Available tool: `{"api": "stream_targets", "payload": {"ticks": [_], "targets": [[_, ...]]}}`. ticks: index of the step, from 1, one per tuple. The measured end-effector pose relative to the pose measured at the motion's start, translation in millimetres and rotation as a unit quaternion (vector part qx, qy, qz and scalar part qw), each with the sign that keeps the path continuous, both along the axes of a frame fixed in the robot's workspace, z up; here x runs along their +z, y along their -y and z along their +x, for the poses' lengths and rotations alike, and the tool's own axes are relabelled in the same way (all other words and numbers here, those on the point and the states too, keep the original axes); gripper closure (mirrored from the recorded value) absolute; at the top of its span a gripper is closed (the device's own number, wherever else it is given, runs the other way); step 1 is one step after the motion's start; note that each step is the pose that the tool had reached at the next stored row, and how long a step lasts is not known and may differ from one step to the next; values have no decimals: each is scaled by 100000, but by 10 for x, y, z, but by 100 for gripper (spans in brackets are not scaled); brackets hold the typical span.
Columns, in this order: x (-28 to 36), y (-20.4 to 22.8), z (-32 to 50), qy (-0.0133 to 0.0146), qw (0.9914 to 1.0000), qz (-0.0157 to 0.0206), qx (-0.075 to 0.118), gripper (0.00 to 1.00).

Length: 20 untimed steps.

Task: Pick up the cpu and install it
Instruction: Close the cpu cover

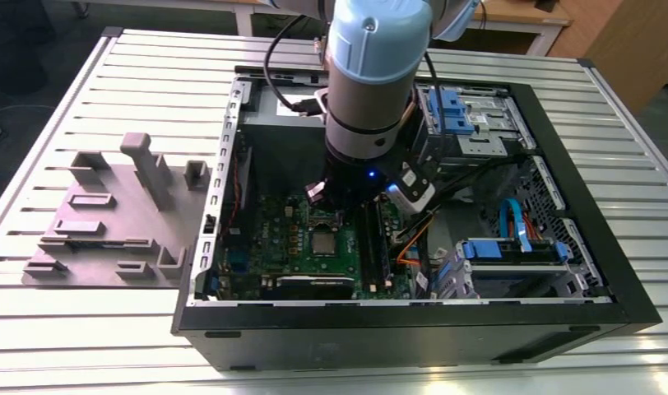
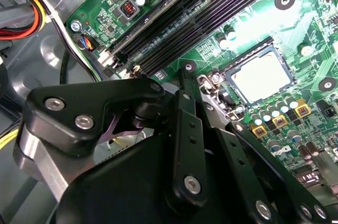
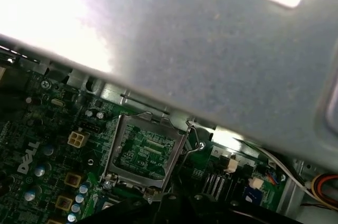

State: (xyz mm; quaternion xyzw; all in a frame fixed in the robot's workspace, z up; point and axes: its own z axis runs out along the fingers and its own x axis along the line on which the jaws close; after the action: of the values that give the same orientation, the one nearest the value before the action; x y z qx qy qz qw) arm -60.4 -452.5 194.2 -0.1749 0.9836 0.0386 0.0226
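tabletop (image 1: 93,329): pale metal, ribbed with long parallel slats.
computer case (image 1: 400,325): black box lying on its side, open upward; its matte black wall is the nearest part.
tray (image 1: 104,222): matte grey plastic with raised blocks and posts, on the tabletop just left of the case.
drive brackets (image 1: 510,247): blue plastic in the near right corner of the case, with blue and orange cables beside them.
motherboard (image 1: 279,222): green board on the left floor of the case, crowded with small parts; white lettering is printed on it in the first wrist view.
cpu (image 1: 327,241): small flat square with a silvery-grey top, lying flat in the socket at the middle of the motherboard; in the second wrist view (image 2: 262,76) it glares pale inside a dark square border.
socket frame (image 3: 113,152): shiny metal rectangle with a thin wire lever at one side.
memory slots (image 2: 211,18): long black parallel strips next to the socket.
gripper (image 1: 340,196): black jointed metal links with silver screws, hanging just beyond the cpu, close above the board; it is closed on nothing, and the cpu lies apart from it.
arm (image 1: 373,74): smooth pale blue and grey cylinder reaching down into the case.
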Motion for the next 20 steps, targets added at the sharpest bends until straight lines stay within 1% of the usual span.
{"api": "stream_targets", "payload": {"ticks": [5,10,20], "targets": [[11,17,-10,5,100000,30,2,90],[41,47,-12,-2,100000,4,-3,90],[127,130,-12,-7,100000,-5,-3,90]]}}
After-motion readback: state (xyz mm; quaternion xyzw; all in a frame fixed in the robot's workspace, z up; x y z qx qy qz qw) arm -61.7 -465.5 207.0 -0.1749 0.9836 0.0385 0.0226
